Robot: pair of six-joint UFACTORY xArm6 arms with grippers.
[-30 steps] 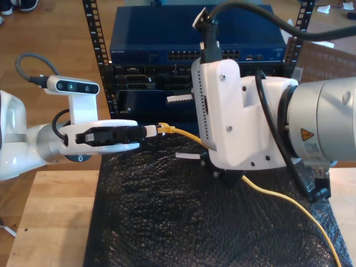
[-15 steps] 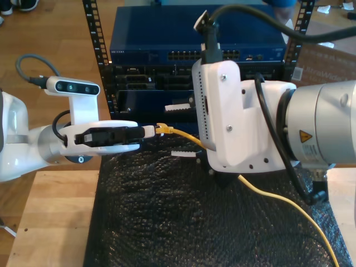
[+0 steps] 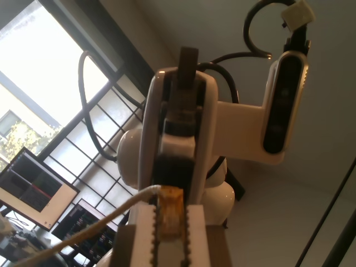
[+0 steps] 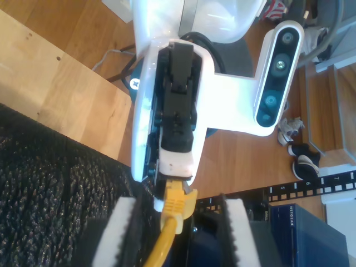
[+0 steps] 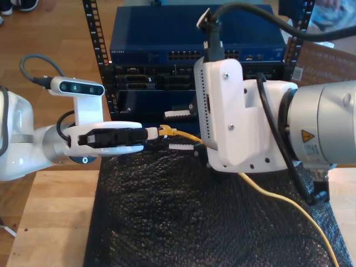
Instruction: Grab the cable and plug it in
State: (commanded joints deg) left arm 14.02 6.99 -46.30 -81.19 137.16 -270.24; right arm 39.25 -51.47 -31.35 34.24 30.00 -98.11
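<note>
The yellow cable (image 5: 184, 135) hangs in the air above the mat. My first gripper (image 5: 153, 132), reaching in from the exterior view's left, is shut on its plug end (image 4: 177, 201). In the first wrist view the plug (image 3: 169, 207) sits between the toothed pads. My second gripper (image 5: 179, 130), on the big arm at the exterior view's right, faces it. It is open, with its white toothed fingers (image 5: 178, 114) above and below the cable, apart from it. Past that arm the cable trails over the mat towards the exterior view's lower right (image 5: 300, 214).
A black bubble-wrap mat (image 5: 167, 222) covers the wooden table (image 5: 50, 222). Behind the grippers stands a rack (image 5: 94, 50) with a blue network switch (image 5: 167, 39) and its row of ports (image 5: 183, 55). Thick black robot cables (image 5: 267, 14) arch over the second arm.
My second gripper's fingers have drawn closer together around the cable. The first gripper, still holding the plug, has shifted slightly towards the exterior view's right.
</note>
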